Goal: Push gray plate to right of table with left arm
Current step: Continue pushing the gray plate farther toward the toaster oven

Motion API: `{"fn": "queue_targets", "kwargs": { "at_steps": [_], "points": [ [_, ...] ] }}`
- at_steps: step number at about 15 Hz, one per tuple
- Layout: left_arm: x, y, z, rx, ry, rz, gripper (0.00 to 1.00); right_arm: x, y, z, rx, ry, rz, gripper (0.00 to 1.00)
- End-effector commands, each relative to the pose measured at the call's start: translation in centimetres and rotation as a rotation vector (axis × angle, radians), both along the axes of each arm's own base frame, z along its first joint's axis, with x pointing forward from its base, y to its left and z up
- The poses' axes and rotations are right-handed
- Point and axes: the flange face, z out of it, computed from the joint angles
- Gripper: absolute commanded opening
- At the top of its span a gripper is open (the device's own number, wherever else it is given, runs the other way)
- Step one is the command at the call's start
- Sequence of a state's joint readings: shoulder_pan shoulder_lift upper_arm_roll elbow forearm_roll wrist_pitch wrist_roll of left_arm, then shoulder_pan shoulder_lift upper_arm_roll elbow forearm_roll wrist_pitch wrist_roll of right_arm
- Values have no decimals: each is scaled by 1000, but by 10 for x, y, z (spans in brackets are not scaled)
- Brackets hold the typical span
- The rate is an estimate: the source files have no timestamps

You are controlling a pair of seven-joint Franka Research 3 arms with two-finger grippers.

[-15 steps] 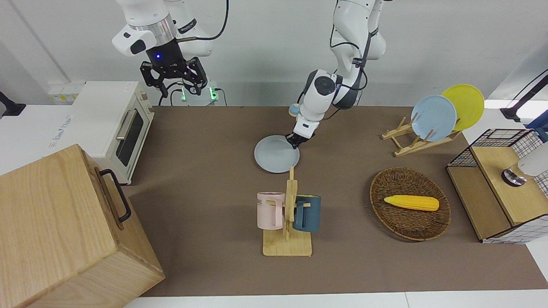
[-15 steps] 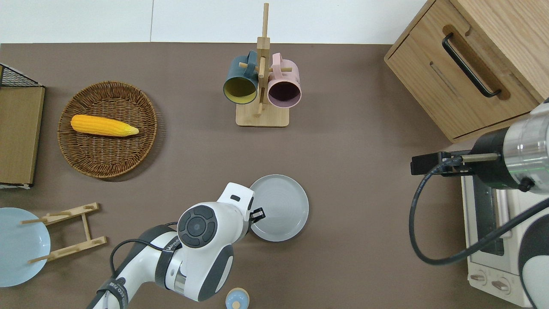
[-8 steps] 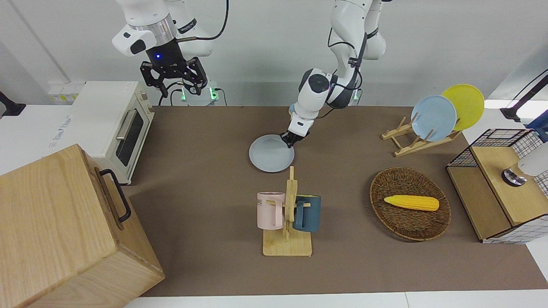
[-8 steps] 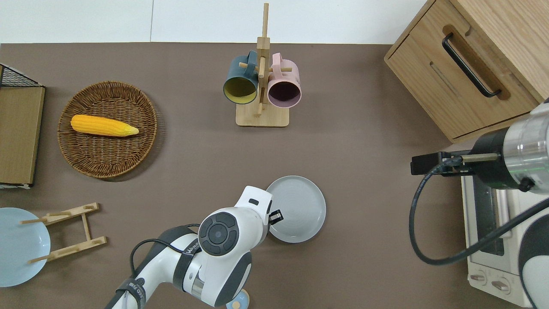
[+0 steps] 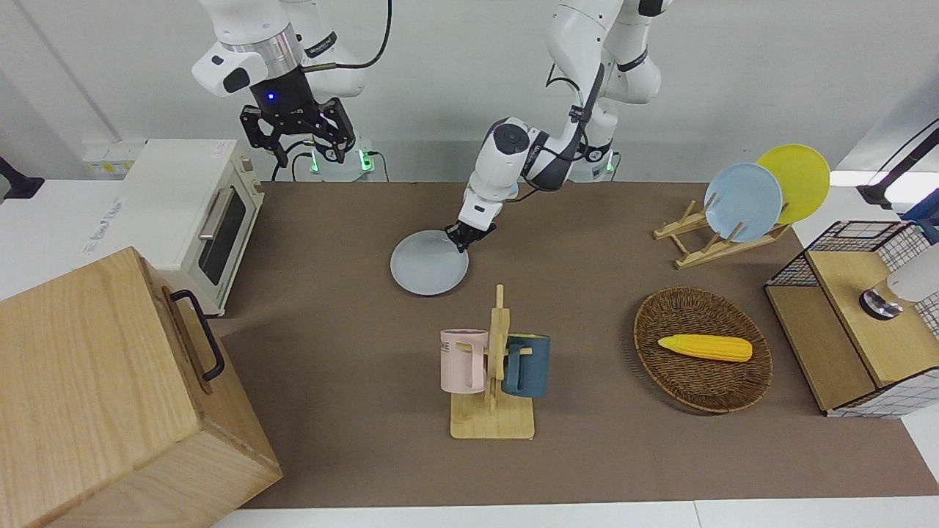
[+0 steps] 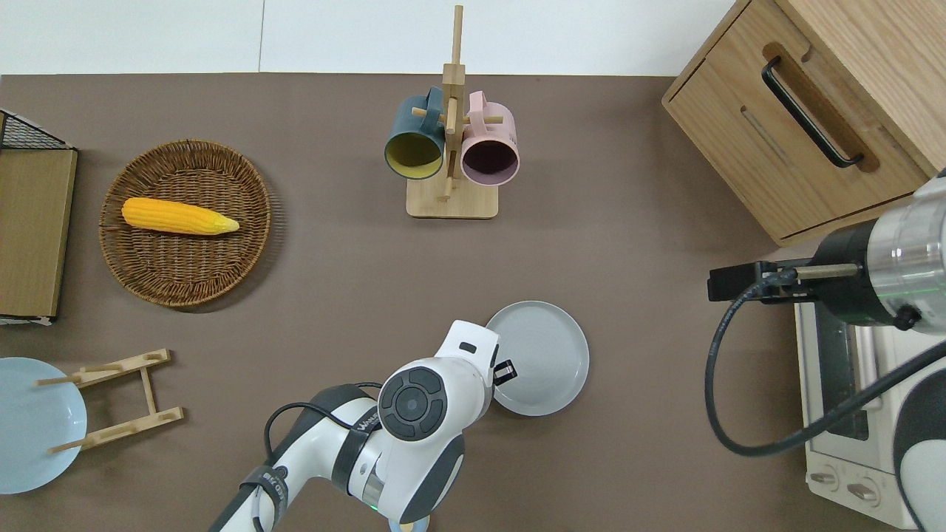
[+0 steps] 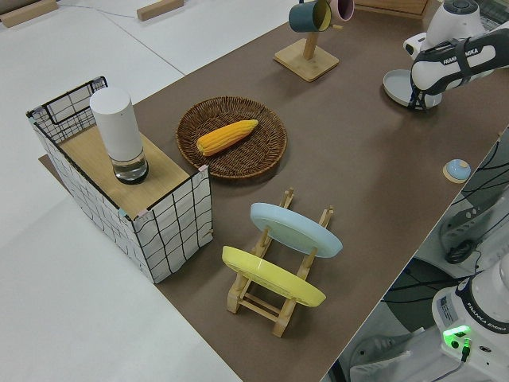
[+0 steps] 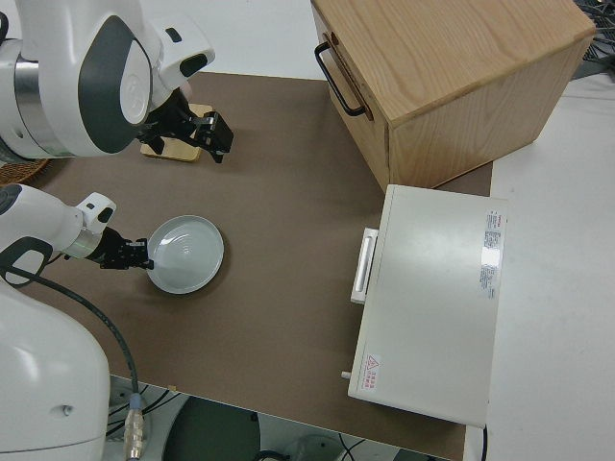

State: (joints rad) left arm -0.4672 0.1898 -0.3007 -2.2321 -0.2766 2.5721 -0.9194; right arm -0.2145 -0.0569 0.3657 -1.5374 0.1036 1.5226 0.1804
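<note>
Midway, roughly: gray plate [image 6: 537,357] under push, not yet at the right arm's end of the table [image 6: 635,458].

Lies flat near mid-table, rim touching the left gripper [image 6: 505,372] on the edge toward the left arm's end. Fingers low at that rim, closed. Farther from the robots than the gripper: mug rack [image 6: 451,159]. Toward the right arm's end: bare mat, then toaster oven [image 6: 850,414]. Judging by that gap, more sliding needed. Right arm parked.
</note>
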Motion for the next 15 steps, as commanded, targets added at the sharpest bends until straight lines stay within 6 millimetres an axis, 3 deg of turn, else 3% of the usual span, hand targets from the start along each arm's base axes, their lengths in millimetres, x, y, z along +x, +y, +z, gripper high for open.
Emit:
{"fn": "queue_targets", "kwargs": {
  "at_steps": [1, 8, 15],
  "points": [
    [1, -13, -1, -17, -9, 23, 0, 1, 0, 3, 18, 0, -2, 996],
    [-6, -34, -10, -34, -16, 13, 0, 1, 0, 3, 18, 0, -2, 996],
    [-6, -36, -12, -25, -23, 2, 0, 1, 0, 3, 18, 0, -2, 996]
  ]
}}
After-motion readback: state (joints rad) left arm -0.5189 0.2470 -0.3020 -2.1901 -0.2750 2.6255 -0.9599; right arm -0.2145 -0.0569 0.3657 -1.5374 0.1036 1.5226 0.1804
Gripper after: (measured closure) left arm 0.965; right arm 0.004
